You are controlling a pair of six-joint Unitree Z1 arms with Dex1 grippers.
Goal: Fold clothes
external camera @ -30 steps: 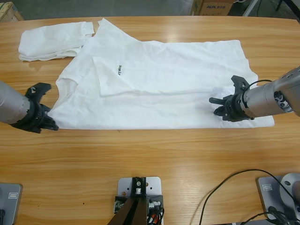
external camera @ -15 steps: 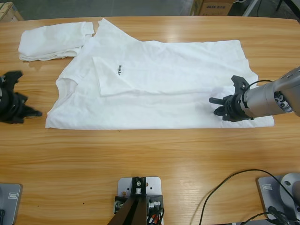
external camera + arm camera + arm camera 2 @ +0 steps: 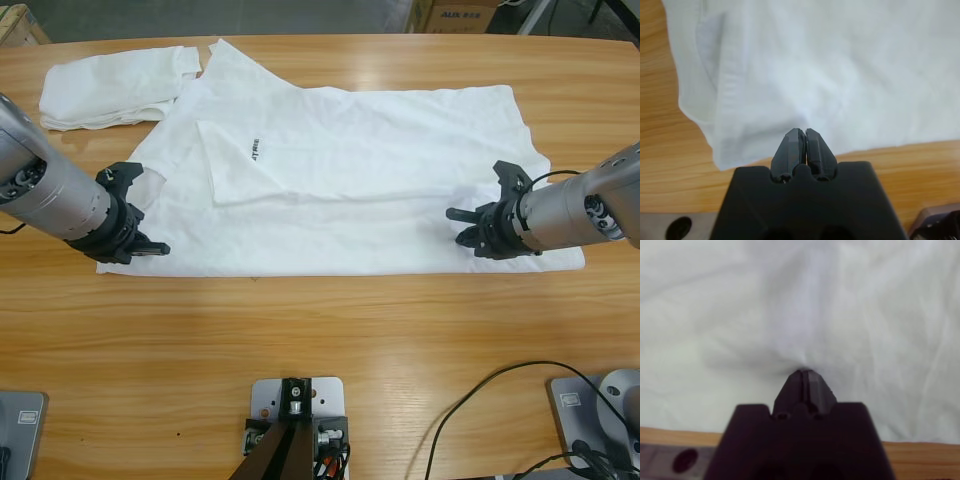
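A white T-shirt with a short line of black lettering on its chest lies spread across the middle of the wooden table, one side already folded in over the front so the lettering sits beside the fold's edge. At the table's far left corner, touching the shirt's upper sleeve, rests a folded white bundle of other shirts.

The left gripper comes in from the left edge and sits at the shirt's near left corner. In the left wrist view its two black jaws are pressed together, their tips meeting the cloth just inside the hem; whether any fabric is caught between them cannot be told.

The right gripper reaches in from the right edge and lies on the shirt's right part, a little in from the near hem. In the right wrist view its jaws are likewise closed tight, and the white cloth puckers and gathers toward their tips, pinched there.
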